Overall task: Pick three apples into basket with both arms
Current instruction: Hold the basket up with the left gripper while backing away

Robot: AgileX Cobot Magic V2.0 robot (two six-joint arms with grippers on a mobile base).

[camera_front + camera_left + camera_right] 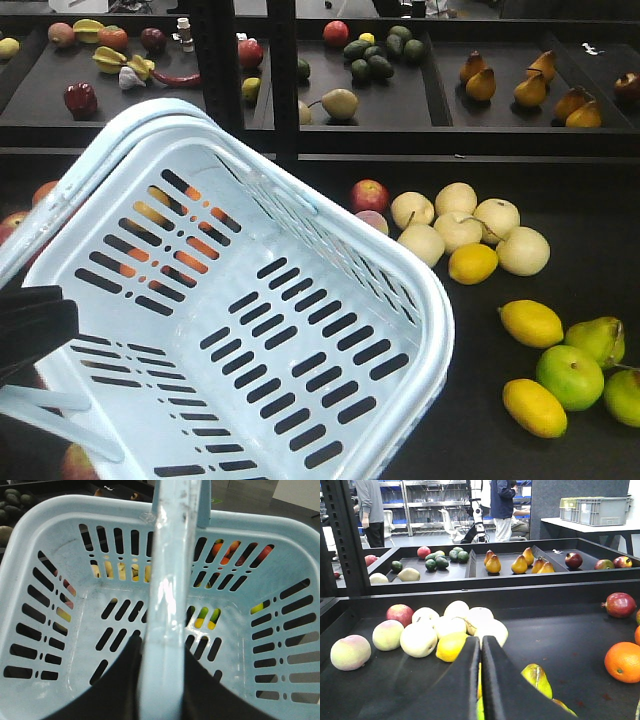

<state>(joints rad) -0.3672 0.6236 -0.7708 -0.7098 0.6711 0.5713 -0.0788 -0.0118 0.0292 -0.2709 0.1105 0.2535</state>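
Basket of pale blue-white slotted plastic (440,330), rectangular with a rounded rim, is held tilted close to the front camera, above the black table (600,210). Its flat pale blue handle (165,605) is clamped by the left gripper (162,690), whose black fingers are closed against either side of it. Fruit colours are seen through the slots of the basket's walls and bottom.

The right gripper (480,680) is seen low over the table, with its jaws pressed together and nothing between them. Just beyond it lies a heap of pale round fruits (445,627) with a yellow lemon (451,646), and a round red apple (400,614) is set against the heap's far edge. A round dark maroon pomegranate (619,604) lies well apart from the heap, near a round orange (623,661). Farther back, in the raised black tray (520,582), another round dark red apple (573,559) is seen near yellow-brown pears (520,564).
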